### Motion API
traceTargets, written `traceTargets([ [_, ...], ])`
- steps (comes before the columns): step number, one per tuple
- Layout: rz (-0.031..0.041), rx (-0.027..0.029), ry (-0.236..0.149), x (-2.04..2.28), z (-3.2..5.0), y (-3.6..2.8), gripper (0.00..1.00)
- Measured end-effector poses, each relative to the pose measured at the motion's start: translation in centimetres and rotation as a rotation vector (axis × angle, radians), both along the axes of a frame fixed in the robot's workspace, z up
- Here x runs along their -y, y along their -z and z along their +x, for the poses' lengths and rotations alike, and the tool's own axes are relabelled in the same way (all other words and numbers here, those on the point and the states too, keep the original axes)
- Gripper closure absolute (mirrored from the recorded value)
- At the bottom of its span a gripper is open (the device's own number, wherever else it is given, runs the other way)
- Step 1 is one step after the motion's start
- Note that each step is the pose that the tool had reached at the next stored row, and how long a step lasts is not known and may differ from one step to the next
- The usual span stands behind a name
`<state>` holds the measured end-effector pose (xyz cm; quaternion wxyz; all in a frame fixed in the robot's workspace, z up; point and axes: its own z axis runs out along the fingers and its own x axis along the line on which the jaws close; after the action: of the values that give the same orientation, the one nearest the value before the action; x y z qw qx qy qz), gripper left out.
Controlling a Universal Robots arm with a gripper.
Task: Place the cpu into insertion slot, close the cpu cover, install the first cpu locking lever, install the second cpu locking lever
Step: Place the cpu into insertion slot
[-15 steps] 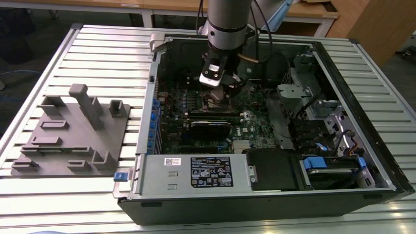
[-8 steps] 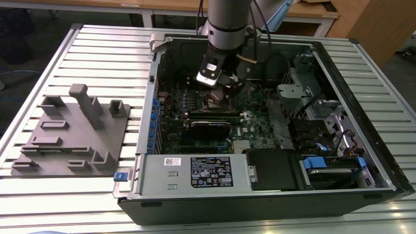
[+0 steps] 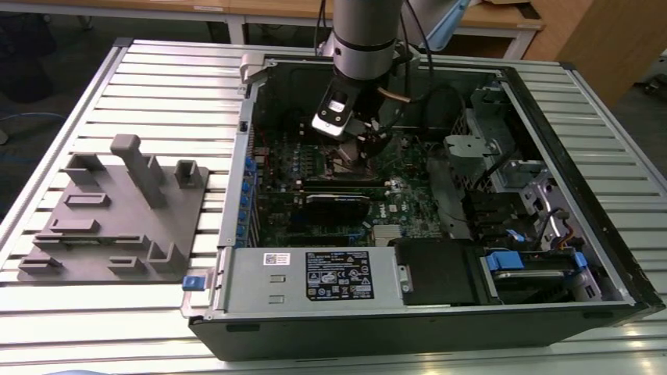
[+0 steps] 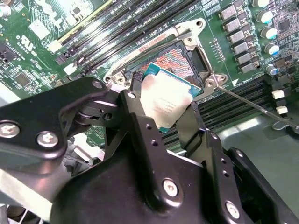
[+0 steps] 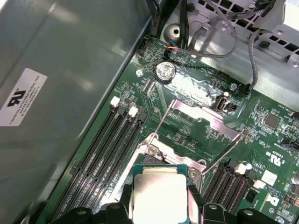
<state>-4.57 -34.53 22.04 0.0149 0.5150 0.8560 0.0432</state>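
Exterior view: we see the arm (image 3: 365, 27) reach down into an open computer case (image 3: 417, 332) on a slatted table (image 3: 167, 70). Second wrist view: the gripper (image 4: 162, 97) pinches the cpu (image 4: 170, 100) by its edges, tilted just above the insertion slot (image 4: 180, 58). First wrist view: the cpu cover (image 5: 212, 122) stands raised.

Lab/workshop: open PC tower (image 3: 417, 337) on slatted alu bench (image 3: 156, 70), desks (image 3: 501, 17) behind.

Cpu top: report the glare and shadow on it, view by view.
Second wrist view: a soft sheen lies on the cpu, its faint markings still showing. First wrist view: strong glare whitens the cpu, washing out its lower part. Exterior view: the computer case is shaded inside.
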Motion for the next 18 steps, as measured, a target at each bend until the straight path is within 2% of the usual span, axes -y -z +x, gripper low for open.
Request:
traceTargets([
  [8,0.0002,0.0002,0.005,0.0,0.01,-0.56,0.46],
  [18,0.0001,0.0,0.181,0.0,0.0,-0.5,0.46],
])
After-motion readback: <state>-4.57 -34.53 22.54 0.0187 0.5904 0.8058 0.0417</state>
